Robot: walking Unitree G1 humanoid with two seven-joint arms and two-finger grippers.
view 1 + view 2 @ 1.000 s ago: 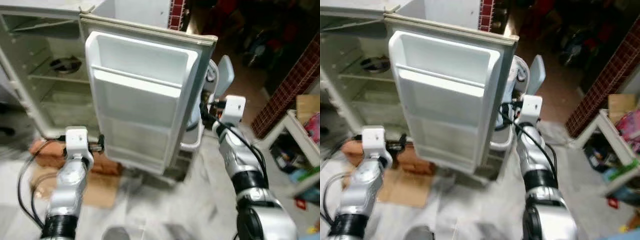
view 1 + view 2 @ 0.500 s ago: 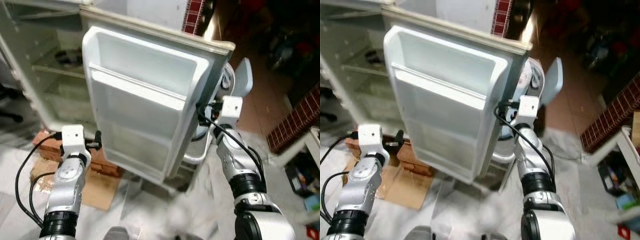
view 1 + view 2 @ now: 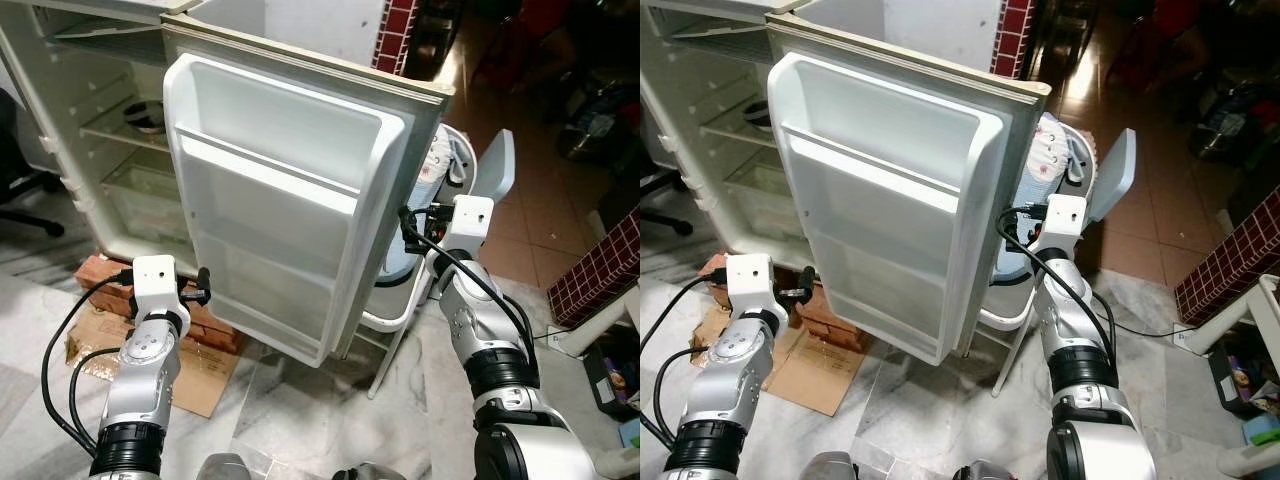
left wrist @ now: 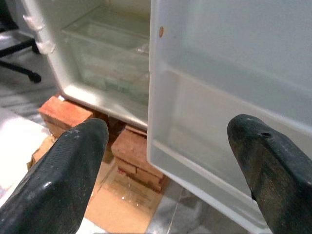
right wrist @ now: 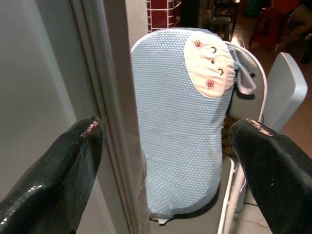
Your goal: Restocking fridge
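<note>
While the big white fridge door (image 3: 290, 200) hangs open before me, my left gripper (image 4: 165, 161) and right gripper (image 5: 165, 161) sit wide open, holding nothing. I think I must fetch food next for its bare shelves.

The white fridge (image 3: 90, 150) is standing on red bricks (image 3: 105, 275), its door (image 3: 290, 200) swinging wide open, bare moulded door shelves facing outward, interior clear shelves showing behind.

A lived-in home: an open fridge (image 3: 290, 190) propped on bricks (image 3: 105, 275), marble floor (image 3: 300, 400), a baby seat (image 3: 1040, 200) and clutter (image 3: 590, 100) behind.
</note>
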